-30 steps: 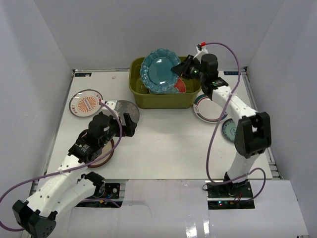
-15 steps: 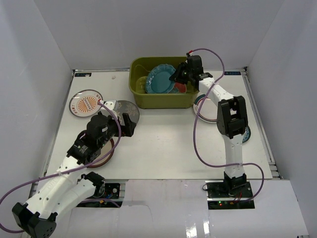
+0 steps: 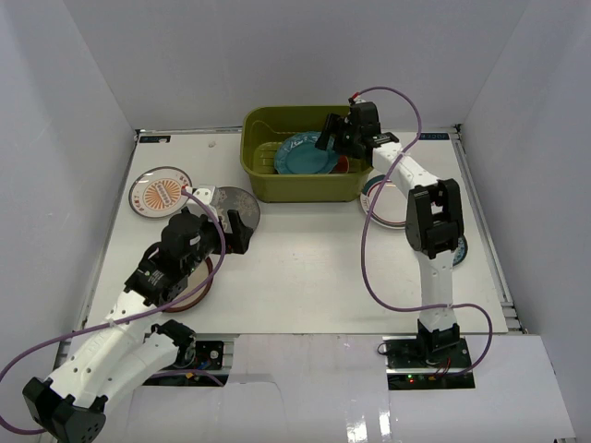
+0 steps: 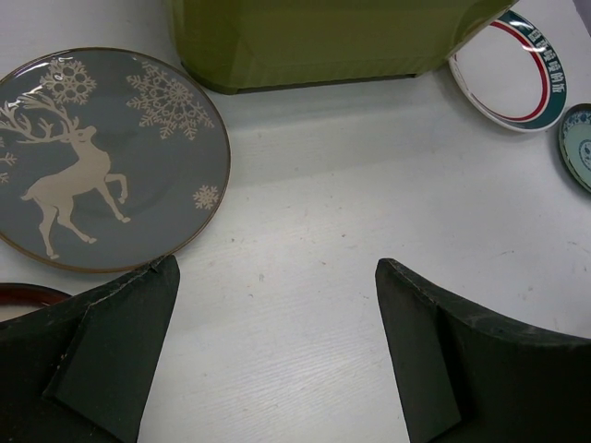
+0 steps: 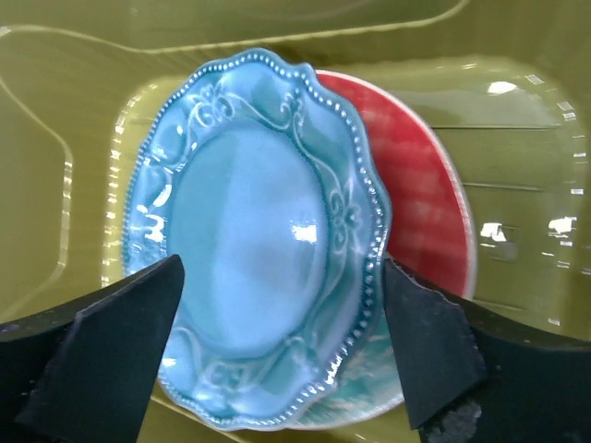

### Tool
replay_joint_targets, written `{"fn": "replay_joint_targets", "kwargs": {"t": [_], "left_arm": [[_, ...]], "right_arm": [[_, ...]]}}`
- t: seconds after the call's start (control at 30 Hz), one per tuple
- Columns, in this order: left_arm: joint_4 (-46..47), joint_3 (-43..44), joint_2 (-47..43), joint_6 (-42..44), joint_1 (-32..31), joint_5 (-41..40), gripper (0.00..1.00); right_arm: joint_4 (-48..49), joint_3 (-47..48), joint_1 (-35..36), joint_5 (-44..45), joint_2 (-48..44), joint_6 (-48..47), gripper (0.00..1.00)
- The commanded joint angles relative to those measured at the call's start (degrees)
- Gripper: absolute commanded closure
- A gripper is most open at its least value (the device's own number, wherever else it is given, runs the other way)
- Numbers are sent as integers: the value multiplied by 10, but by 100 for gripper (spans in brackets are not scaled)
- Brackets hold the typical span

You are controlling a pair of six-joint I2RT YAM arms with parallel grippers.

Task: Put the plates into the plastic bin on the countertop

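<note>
The right pincer (image 5: 280,268) gaped over the plastic bin (image 5: 277,28), the teal scalloped plate (image 5: 249,212) lying beneath it atop a red plate (image 5: 425,212). The left pincer (image 4: 275,266) gaped too, a grey reindeer plate (image 4: 102,157) ahead-left.

Olive-green bin (image 3: 300,182) at far edge of countertop (image 3: 305,263) holds teal scalloped plate (image 5: 259,249), face up, lying over a red plate (image 5: 427,217). Loose on the countertop: grey reindeer plate (image 4: 102,157) and orange sunburst plate (image 3: 159,191) left of bin; white red-and-green-ringed plate (image 4: 512,74) and small teal plate (image 4: 578,138) to its right. Dark-red-rimmed plate (image 3: 199,292) near left, mostly hidden.
</note>
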Motion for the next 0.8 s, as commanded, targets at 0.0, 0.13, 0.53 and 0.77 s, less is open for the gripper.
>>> {"fn": "replay_joint_targets", "kwargs": {"t": [0.0, 0.13, 0.53, 0.77], "left_arm": [[3, -4, -7, 7, 4, -9, 2], [3, -5, -11, 7, 5, -17, 2], [2, -4, -39, -3, 15, -77, 2], [3, -8, -64, -9, 24, -96, 2]], "right_arm": [[11, 46, 4, 28, -71, -50, 10], [-8, 42, 14, 94, -112, -119, 10], [304, -451, 129, 75, -413, 45, 55], [528, -650, 262, 152, -356, 278, 83]]}}
